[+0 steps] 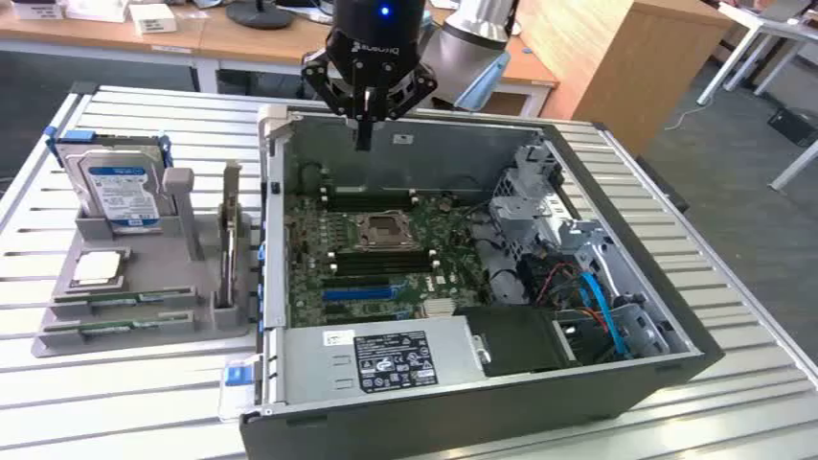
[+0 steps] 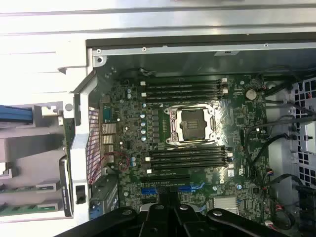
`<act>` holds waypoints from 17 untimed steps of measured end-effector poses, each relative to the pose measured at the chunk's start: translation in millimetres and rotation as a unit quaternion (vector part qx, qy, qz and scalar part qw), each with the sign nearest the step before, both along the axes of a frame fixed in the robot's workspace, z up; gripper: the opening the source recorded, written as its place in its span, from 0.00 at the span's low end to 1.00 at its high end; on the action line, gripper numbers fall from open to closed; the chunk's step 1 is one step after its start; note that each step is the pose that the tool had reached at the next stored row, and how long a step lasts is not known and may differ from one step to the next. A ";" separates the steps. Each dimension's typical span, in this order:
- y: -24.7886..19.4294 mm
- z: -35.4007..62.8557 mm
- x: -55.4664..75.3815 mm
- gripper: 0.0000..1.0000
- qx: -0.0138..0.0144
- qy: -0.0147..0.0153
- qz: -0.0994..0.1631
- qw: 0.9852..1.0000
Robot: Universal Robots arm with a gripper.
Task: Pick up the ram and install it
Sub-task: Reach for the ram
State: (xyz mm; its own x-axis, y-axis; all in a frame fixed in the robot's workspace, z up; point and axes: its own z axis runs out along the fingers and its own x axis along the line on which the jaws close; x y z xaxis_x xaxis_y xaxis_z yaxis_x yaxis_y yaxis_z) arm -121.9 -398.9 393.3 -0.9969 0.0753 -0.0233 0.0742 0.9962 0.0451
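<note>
Status: task not started, as far as can be seen.

- The ram [image 1: 124, 301] lies in its groove at the near end of the grey holder tray [image 1: 153, 337], ungripped. A twin stick [image 1: 109, 326] lies just beside it in the next groove.
- Orientation: the ram's long axis runs roughly across the exterior view, from its left to its right, rising slightly toward the right. That is close to parallel with the DIMM slots [image 1: 371, 199]. I cannot tell which face or edge is up.
- On the same tray, further back: upright expansion card [image 1: 230, 235] and blue-labelled hard drive [image 1: 118, 192].
- Open computer case [image 1: 511, 402] sits on the slatted bench [image 1: 741, 316], on the exterior view's right of the tray. The slots on both sides of the CPU socket [image 1: 381, 230] look dark and unfilled.
- The tool [image 1: 364, 134] hangs over the far end of the case, above the motherboard [image 1: 383, 283]. Its fingers are pressed together with nothing between them. It is well apart from the ram.

Judgement: nothing is done; both pick-up and seating are outstanding.
</note>
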 end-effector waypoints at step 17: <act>0.0 -0.3 -6.8 0.11 0.000 0.000 0.000 1.000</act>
